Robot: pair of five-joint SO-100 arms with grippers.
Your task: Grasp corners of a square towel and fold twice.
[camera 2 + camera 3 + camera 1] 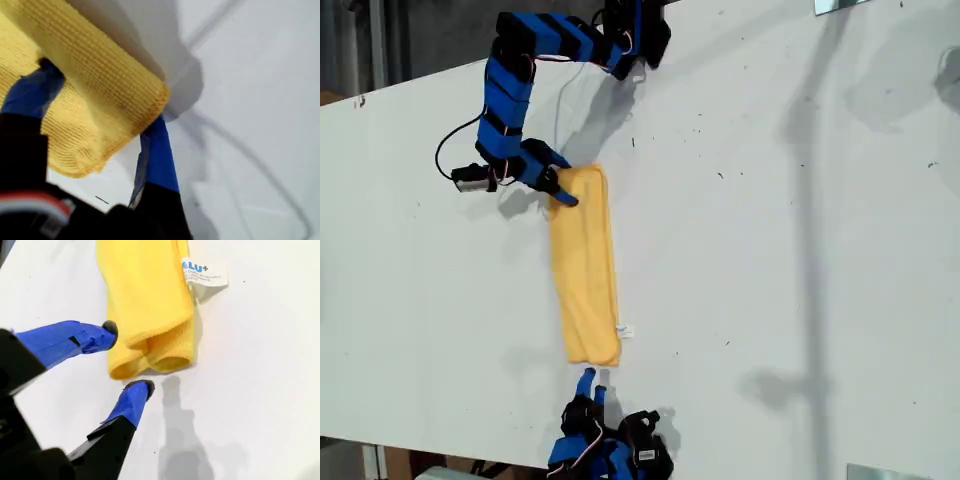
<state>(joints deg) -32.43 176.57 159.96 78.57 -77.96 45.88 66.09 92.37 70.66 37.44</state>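
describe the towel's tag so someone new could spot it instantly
On the white table lies one yellow towel, folded into a long strip between the two arms. At its end near my second gripper, a small white tag with blue print sticks out from the hem, the only white patch on it.

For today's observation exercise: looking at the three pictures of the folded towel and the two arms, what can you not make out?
- White tag: its print is cut off by the towel in the second wrist view and too small in the exterior view.
- Towel's layer count: folds hidden inside the strip.
- My first gripper: one fingertip is buried in cloth in the first wrist view.
- Arm bases: cropped by the exterior view's edges.
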